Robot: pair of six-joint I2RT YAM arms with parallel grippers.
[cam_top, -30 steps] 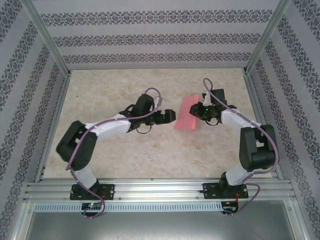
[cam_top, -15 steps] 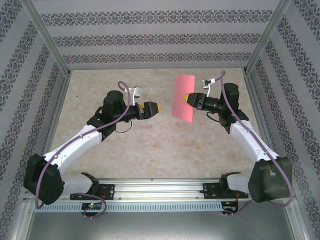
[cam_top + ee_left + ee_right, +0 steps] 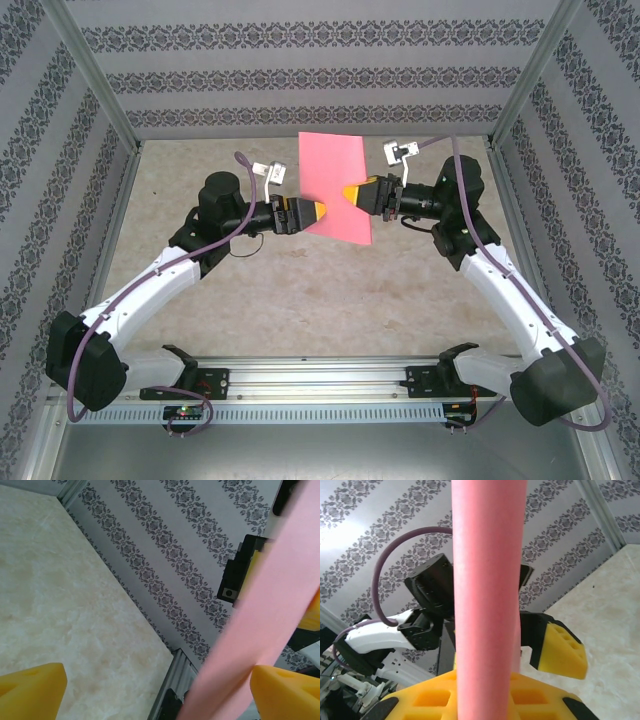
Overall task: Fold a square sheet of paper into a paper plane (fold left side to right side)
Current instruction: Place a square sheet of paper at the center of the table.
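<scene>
The square sheet of paper (image 3: 335, 188) is pink-red and hangs in the air above the middle of the table, standing nearly upright. My right gripper (image 3: 349, 192) comes in from the right and is shut on its right part; in the right wrist view the paper (image 3: 487, 580) rises as a curved band out of that gripper (image 3: 487, 692). From the left, my left gripper (image 3: 319, 211) reaches the sheet's lower left edge. Its yellow fingertips (image 3: 31, 686) stand wide apart. The sheet (image 3: 265, 610) passes between them, close to the right-hand one.
The beige table (image 3: 250, 290) lies below both raised arms. Patterned walls (image 3: 320, 80) and aluminium posts (image 3: 92, 75) close in the back and sides. The left gripper's yellow finger (image 3: 561, 652) sits just behind the paper in the right wrist view.
The right gripper has lifted the sheet off the table and up into the air, unfurling it. The left arm has risen until its fingers straddle the sheet's edge.
</scene>
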